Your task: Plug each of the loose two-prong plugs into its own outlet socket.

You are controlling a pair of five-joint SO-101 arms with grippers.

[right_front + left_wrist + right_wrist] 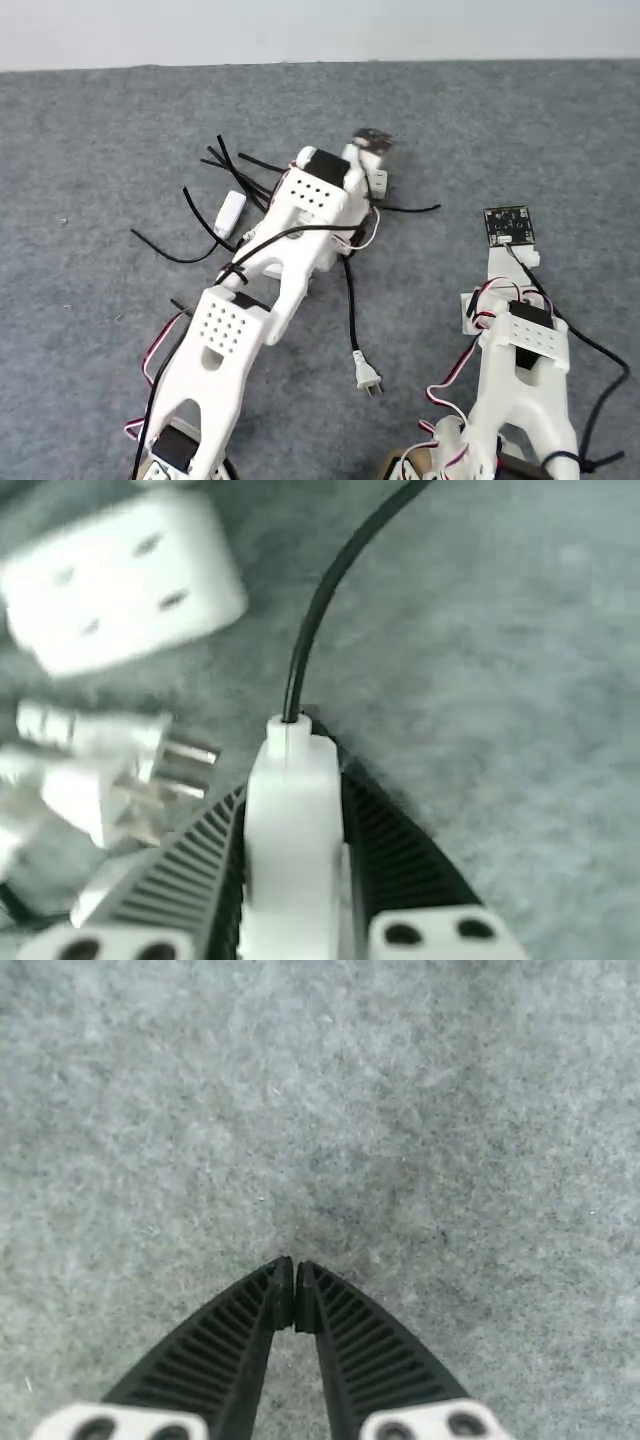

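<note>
The left arm [300,250] stretches long and low across the worktop [100,130], from the near edge out toward the middle, its perforated white shell trailing thin wires. The left hand [292,755] pinches a white outlet block between ribbed black fingers [400,850] – a smooth, blocky body with a glossy black cord [310,640] leaving its far end. Just beyond it lies a white outlet block [120,580], rounded at the corners, with paired slots in its face. Beside the held block sits a plug [90,770] with two flat metal prongs [185,758].

The right arm [525,370] is drawn back near the front edge, its right hand [294,1285] pressed together, tips touching over bare grey felt-like surface.

Between the arms a loose plug [368,378] lies flat on the worktop – small, white, prongs pointing toward the front edge, on a black lead [350,300]
</note>
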